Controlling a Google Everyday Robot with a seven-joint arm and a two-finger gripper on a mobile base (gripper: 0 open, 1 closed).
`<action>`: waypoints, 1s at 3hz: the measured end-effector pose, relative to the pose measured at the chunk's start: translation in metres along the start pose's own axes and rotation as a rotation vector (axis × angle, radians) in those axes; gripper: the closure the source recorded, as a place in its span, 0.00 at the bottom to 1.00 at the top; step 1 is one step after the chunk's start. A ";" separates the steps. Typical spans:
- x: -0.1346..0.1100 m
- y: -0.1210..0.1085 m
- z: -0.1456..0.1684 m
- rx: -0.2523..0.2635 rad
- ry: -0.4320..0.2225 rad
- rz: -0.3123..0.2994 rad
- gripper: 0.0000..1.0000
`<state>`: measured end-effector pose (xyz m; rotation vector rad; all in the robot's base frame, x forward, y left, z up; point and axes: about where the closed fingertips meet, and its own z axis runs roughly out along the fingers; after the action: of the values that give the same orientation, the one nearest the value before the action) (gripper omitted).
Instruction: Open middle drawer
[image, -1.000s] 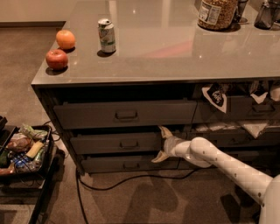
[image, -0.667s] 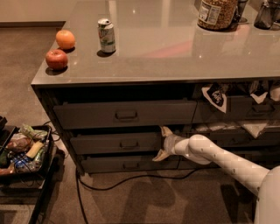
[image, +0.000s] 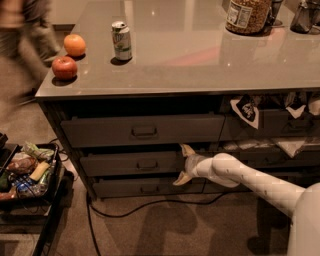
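The middle drawer (image: 131, 164) is a wide, low, dark grey metal drawer in the left bank of the cabinet. It sits between the taller top drawer (image: 142, 130) above and the bottom drawer (image: 145, 187) below. Its front is a long flat strip, level and facing outward, with a small loop handle (image: 147, 164) at its centre. A dark gap runs along its upper edge, and none of its inside shows. The pale gripper (image: 184, 165) sits at the right end of this front. Its two fingers are spread apart, one pointing up past the top edge and one down past the bottom edge.
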<state>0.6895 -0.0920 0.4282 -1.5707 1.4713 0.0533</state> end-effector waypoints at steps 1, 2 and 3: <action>0.006 0.003 0.015 -0.024 -0.006 0.009 0.00; 0.010 -0.002 0.038 -0.037 -0.045 0.018 0.00; 0.010 -0.002 0.038 -0.037 -0.045 0.018 0.00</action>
<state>0.7145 -0.0759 0.4023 -1.5758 1.4567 0.1266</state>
